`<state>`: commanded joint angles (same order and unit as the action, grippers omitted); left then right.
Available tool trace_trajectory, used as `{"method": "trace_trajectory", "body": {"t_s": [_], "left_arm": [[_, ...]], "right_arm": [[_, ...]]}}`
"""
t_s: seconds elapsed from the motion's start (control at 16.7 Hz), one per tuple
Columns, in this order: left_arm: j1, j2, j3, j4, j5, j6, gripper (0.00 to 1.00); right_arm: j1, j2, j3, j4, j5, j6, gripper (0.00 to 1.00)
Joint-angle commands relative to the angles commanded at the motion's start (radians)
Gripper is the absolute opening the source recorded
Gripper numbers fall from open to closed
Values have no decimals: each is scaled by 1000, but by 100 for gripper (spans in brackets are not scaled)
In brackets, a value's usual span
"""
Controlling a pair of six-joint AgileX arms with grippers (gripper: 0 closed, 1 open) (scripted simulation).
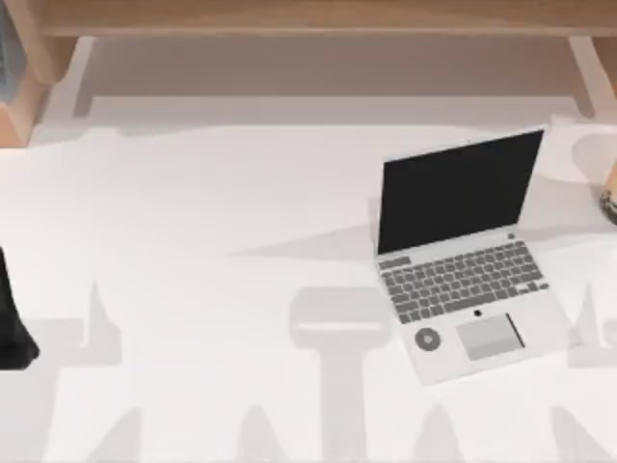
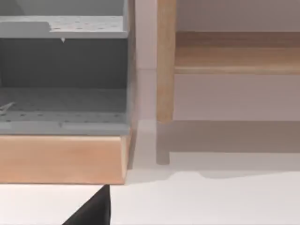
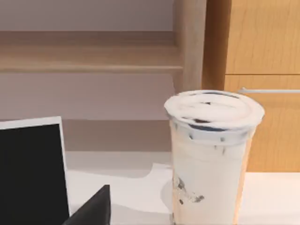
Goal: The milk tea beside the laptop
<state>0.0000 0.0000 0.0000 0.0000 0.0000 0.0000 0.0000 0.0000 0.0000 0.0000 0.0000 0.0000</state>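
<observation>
I saw the pale, creamy-sided milk tea cup with its domed white lid [image 3: 213, 154] standing upright on the white surface [image 1: 212, 289], close ahead of my right hand [image 3: 91, 208]. The open silver-grey laptop with a black screen [image 1: 461, 253] stood beside it, apparently just apart. My left hand [image 1: 12, 323] sat parked at the surface's left edge. I couldn't tell either hand's opening.

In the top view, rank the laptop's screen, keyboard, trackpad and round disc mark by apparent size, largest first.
1. Screen, the laptop's largest part.
2. Keyboard.
3. Trackpad.
4. Round disc mark, clearly the smallest.
All four lie on one laptop at similar camera distance, so the ranking looks safe.
</observation>
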Motion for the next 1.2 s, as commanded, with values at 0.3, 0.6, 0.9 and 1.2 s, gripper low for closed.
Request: {"method": "trace_trajectory", "body": {"t_s": [0.3,0.6,0.9,1.2], "left_arm": [[0,0,0,0,0,0,100],[0,0,0,0,0,0,100],[0,0,0,0,0,0,100],[0,0,0,0,0,0,100]], "right_arm": [[-5,62,14,61,-2,-1,100],[-27,379,62,362,-13,-2,100],[-56,911,111,793,-30,-1,100],[-83,1448,153,1208,-47,1,100]]}}
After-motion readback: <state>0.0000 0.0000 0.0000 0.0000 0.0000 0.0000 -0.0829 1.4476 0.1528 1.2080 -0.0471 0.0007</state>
